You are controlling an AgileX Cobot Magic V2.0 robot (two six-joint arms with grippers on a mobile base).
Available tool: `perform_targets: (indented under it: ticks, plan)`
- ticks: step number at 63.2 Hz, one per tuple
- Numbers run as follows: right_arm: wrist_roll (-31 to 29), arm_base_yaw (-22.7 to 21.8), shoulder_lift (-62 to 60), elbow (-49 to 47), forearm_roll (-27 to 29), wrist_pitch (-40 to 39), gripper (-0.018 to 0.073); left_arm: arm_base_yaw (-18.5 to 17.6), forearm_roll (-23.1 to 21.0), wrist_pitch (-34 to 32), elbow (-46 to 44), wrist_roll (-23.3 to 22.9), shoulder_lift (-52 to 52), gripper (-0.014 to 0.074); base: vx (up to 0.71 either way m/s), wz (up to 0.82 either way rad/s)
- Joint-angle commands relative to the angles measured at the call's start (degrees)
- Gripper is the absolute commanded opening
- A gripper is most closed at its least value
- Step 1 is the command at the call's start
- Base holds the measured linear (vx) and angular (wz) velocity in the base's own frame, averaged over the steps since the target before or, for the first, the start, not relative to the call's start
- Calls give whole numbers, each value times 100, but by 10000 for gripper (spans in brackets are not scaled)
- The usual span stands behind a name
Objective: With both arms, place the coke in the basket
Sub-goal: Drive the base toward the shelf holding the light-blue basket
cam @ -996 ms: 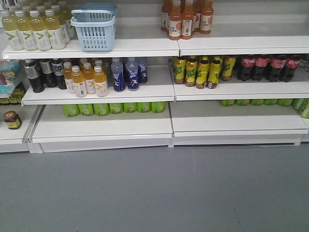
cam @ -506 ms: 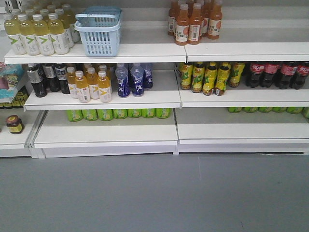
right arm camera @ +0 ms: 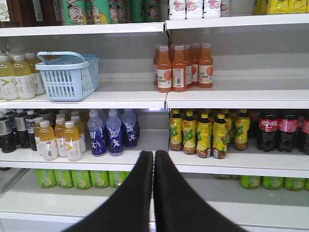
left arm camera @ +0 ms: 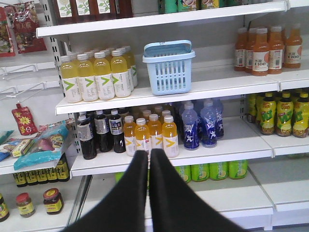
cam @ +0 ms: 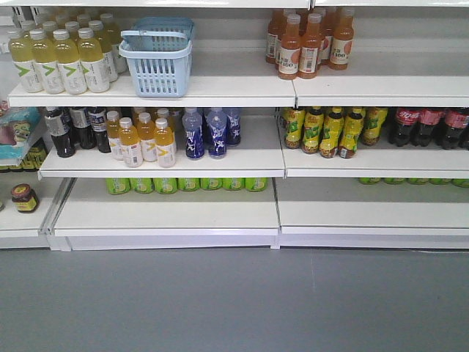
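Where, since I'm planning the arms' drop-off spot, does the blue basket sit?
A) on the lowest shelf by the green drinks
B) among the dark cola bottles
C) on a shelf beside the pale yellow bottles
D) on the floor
C: the basket stands on the shelf, right next to the pale yellow bottles.

Light: bright, even, from above.
Shadows: soft under the shelves (cam: 234,86), deepest around the green bottles (cam: 183,184).
Sharpness: front view slightly soft and grainy; my wrist views clearer.
Tools: my left tool (left arm camera: 148,153) and right tool (right arm camera: 153,154) are flat black, no detail.
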Motion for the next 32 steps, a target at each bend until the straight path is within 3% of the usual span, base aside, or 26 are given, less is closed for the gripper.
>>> perform_targets:
  ticks: [1, 32]
  plan:
    - [-29, -15, -102, 65, -21, -450, -10, -9, -1, -452, -8, -32, -112, -6, 14, 2]
    - [-29, -15, -102, 65, -21, -450, -10, -9, -1, -452, -8, -32, -112, -6, 15, 3]
